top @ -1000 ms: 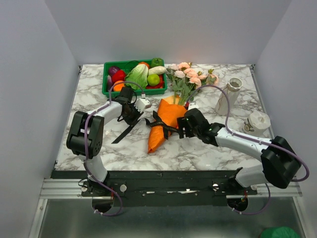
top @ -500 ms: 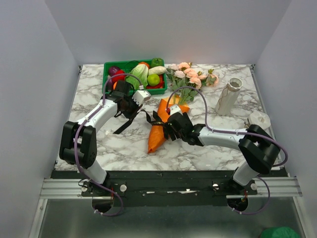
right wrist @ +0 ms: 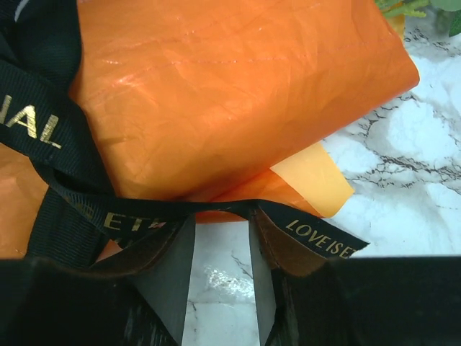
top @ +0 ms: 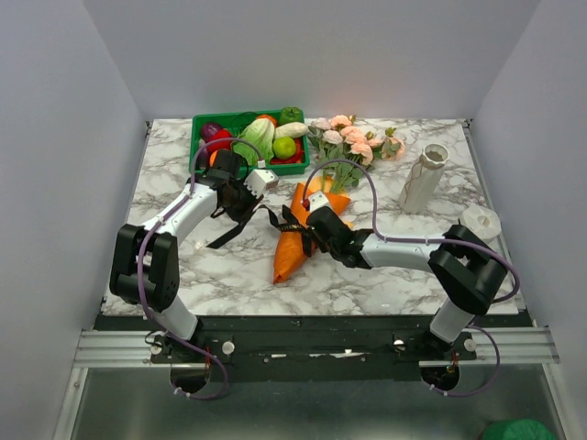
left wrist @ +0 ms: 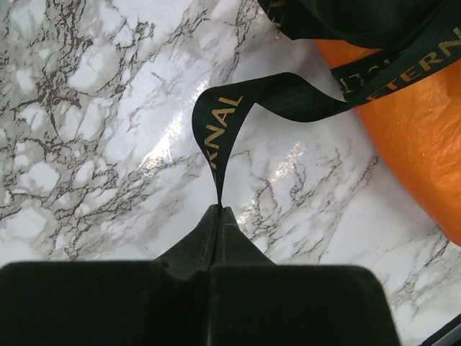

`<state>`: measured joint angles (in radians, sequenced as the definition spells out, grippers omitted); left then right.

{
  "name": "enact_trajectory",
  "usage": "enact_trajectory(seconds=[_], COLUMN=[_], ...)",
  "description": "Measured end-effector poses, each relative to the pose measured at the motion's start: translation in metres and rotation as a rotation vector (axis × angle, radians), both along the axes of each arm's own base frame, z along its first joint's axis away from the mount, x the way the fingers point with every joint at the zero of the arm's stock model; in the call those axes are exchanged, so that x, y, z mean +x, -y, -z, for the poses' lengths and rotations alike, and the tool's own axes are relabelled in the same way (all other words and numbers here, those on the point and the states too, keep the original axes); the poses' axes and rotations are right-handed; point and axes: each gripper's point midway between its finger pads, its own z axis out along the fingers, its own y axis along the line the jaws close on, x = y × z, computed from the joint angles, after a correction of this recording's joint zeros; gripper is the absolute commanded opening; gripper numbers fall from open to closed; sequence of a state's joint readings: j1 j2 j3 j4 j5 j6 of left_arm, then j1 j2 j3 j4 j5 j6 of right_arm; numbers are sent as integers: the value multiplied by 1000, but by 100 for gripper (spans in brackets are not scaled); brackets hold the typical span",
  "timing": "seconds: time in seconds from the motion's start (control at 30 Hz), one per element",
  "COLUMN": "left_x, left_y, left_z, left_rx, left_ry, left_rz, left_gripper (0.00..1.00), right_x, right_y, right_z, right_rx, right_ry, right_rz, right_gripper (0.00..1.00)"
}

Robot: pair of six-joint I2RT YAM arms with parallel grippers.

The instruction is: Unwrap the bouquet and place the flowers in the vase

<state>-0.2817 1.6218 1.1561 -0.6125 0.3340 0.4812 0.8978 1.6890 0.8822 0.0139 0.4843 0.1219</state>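
Observation:
The bouquet lies on the marble, its orange paper (top: 295,240) wrapped in a cone and its peach-pink flowers (top: 353,136) pointing to the back. A black ribbon (top: 275,216) with gold lettering is tied round the paper. My left gripper (top: 244,207) is shut on one ribbon tail (left wrist: 238,108), pinched at the fingertips (left wrist: 220,210), left of the cone. My right gripper (top: 308,229) sits against the paper (right wrist: 230,94) at the knot, its fingers apart with marble showing between them (right wrist: 222,216); the ribbon (right wrist: 144,213) runs across their tips. The cream vase (top: 422,178) stands upright at the right.
A green tray (top: 198,158) of plastic vegetables stands at the back left, close behind my left arm. A squat white roll (top: 479,222) lies near the right edge, in front of the vase. Grey walls close in the table on three sides.
My right arm has slid left onto the cone at the ribbon knot, and its jaws have narrowed. My left arm rose with the ribbon tail, drawing it out.

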Motion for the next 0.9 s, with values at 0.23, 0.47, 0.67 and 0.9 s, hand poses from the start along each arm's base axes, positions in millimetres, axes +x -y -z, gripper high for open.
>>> enact_trajectory(seconds=[0.23, 0.47, 0.67, 0.9], left_x=[-4, -4, -1, -5], left_y=[-1, -1, -4, -6], left_z=[1, -9, -24, -25], left_rx=[3, -5, -16, -13], left_ry=[-16, -6, 26, 14], left_rz=[-3, -14, -26, -30], left_gripper=[0, 0, 0, 0], right_x=[0, -8, -15, -15], right_y=[-7, 0, 4, -11], right_z=[-6, -45, -73, -45], right_rx=[26, 141, 244, 165], right_ry=[7, 62, 96, 13], right_rz=[-30, -8, 12, -64], right_gripper=[1, 1, 81, 98])
